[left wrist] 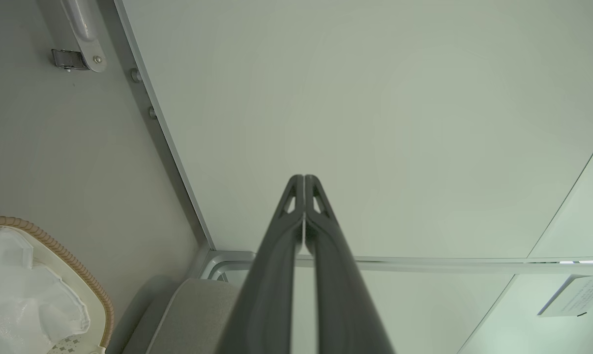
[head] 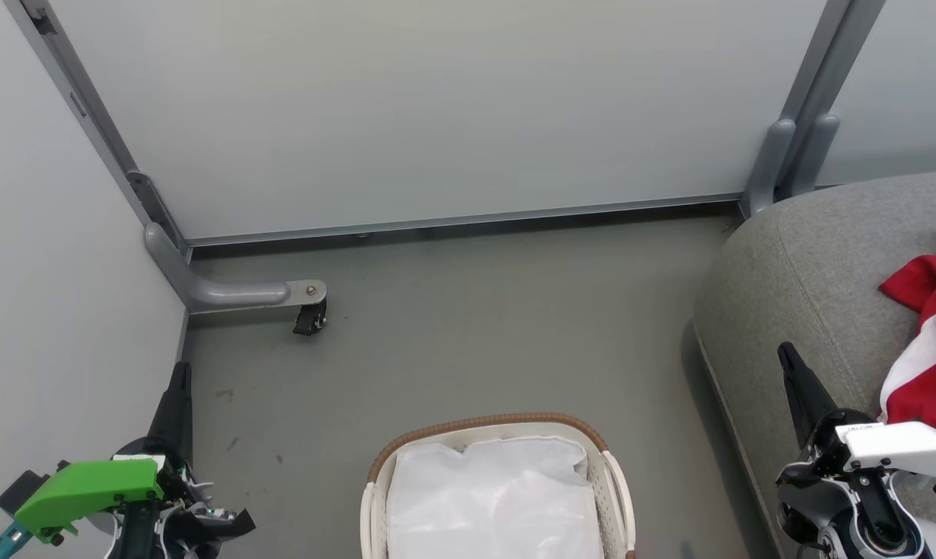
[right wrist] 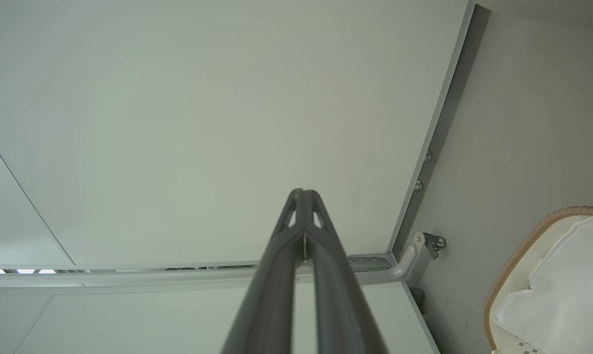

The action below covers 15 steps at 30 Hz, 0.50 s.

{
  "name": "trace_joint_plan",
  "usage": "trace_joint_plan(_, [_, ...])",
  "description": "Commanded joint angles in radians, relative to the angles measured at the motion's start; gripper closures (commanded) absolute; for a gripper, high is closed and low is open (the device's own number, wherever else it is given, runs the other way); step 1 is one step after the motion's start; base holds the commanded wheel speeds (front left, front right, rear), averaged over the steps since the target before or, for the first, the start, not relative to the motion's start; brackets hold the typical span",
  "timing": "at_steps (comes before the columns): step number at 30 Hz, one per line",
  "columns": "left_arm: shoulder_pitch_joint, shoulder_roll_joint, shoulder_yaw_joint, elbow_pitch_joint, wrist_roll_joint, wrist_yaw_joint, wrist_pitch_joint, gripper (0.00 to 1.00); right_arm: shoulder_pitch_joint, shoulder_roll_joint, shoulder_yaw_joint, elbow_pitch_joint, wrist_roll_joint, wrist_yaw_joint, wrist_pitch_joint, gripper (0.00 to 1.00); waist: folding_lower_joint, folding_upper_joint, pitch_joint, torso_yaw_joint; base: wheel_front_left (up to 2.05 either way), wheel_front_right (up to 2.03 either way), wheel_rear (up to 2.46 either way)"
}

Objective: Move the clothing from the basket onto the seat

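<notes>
Clothing (head: 930, 392) lies on the seat (head: 794, 272) in your head view, the basket (head: 483, 423) showing white liner (head: 491, 497); your left wrist view has the left gripper (left wrist: 304, 179) closed on nothing, your right wrist view the right gripper (right wrist: 304, 192) likewise, so you seem finished, with next only a check of the basket for leftovers

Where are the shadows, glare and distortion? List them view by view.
Head view: soft, even light, sharp; a faint shadow on the floor beside the seat. Left wrist view: wide-angle bends the partition rail; shut left gripper looms large. Right wrist view: same bending behind the shut right gripper; blown-out bright patches at its left edge.
</notes>
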Motion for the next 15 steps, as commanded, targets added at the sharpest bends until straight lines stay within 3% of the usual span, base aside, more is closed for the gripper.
trace_joint_plan(1, [-0.009,0.007,0.002,-0.001,-0.003,-0.006,0.004,1.0,0.011,-0.006,-0.002,-0.003,0.003,0.0,0.001,1.0,0.0,-0.0001,0.0,0.0,0.0,0.0,0.0])
trace_joint_plan(15, [-0.009,0.007,0.002,-0.001,-0.003,-0.006,0.003,1.0,0.011,-0.006,-0.002,-0.003,0.003,0.0,0.001,1.0,0.0,-0.0001,0.0,0.0,0.0,0.0,0.0])
